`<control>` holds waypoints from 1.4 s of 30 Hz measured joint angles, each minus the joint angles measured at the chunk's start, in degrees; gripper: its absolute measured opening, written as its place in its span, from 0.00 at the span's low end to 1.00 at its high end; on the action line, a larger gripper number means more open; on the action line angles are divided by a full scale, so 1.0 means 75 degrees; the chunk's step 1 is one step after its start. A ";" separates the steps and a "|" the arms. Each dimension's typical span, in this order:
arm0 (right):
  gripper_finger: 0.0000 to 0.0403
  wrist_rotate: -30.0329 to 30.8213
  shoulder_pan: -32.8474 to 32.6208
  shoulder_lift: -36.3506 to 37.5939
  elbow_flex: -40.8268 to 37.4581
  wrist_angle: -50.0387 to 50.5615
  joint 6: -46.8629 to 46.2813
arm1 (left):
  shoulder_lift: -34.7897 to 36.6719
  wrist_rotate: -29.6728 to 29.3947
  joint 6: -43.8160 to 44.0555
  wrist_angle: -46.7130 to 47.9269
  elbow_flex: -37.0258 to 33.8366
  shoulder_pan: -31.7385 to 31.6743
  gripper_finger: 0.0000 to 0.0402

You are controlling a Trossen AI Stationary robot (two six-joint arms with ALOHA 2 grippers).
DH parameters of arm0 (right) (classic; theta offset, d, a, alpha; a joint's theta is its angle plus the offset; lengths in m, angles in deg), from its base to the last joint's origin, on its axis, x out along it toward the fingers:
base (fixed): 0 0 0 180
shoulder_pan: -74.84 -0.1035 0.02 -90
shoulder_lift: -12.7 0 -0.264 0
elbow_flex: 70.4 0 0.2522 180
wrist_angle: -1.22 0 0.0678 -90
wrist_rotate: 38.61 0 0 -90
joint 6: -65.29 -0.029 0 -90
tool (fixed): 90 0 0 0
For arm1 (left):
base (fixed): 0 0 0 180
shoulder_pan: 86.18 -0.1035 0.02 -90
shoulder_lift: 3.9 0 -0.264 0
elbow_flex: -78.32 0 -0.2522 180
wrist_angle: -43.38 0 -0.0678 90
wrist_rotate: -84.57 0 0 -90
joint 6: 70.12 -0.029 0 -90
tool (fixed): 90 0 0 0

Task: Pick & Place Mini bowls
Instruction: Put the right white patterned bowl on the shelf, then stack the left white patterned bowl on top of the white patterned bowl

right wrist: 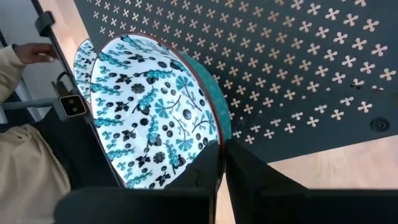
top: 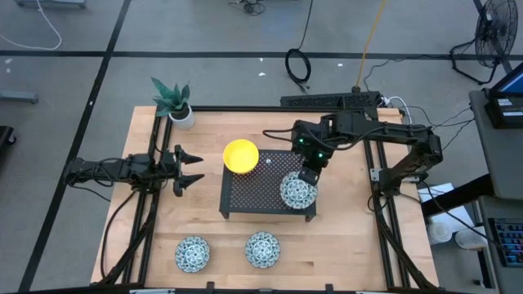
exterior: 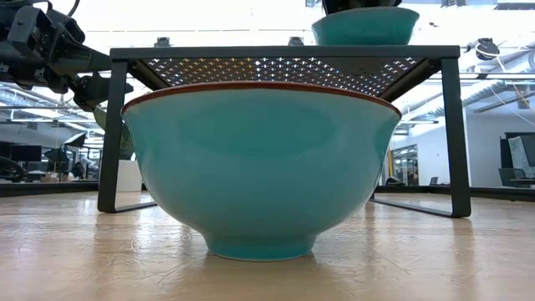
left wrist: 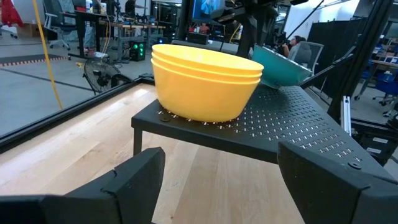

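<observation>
Nearest the front edge of the light wooden worktop (top: 343, 245) stood two small round bowls with a blue-green pattern inside and teal outside, one to the left (top: 192, 253) and one to the right (top: 262, 249), apart from each other; one of them filled the low view (exterior: 261, 167), upright on its foot. Behind them stood a low black perforated metal rack (top: 253, 192) on legs. On its front right corner sat a third patterned bowl (top: 297, 190), tilted, its rim clenched between the fingers of the right gripper (right wrist: 222, 163), which reached in from the right side; the wrist view showed the dark fingers (right wrist: 261, 186) pinched on the bowl's edge. On the rack's rear left corner rested a stack of plain bright yellow bowls (top: 241, 155), nested one in another, three rims showing in the left wrist view (left wrist: 205, 81). The left gripper (top: 192, 170) hung left of the rack, near it but apart, fingers spread wide and grasping nothing, pointed toward the yellow stack. At the rear left corner of the worktop stood a white pot with a green plant (top: 176, 104). A person's beige sleeve (right wrist: 25, 168) showed beside the worktop in the right wrist view.
</observation>
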 joint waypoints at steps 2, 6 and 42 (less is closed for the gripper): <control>0.04 -0.0010 -0.0005 0.0000 0.0000 -0.0006 -0.0003 | 0.0000 0.0000 0.0000 0.0000 0.0000 0.0003 0.77; 0.05 -0.0009 -0.0003 0.0000 0.0000 -0.0078 -0.0144 | 0.0000 0.0000 0.0000 0.0000 0.0000 0.0002 0.77; 0.42 0.0991 -0.0066 0.2133 -0.0006 -0.0041 0.0255 | 0.0001 0.0000 0.0000 0.0000 0.0000 0.0003 0.77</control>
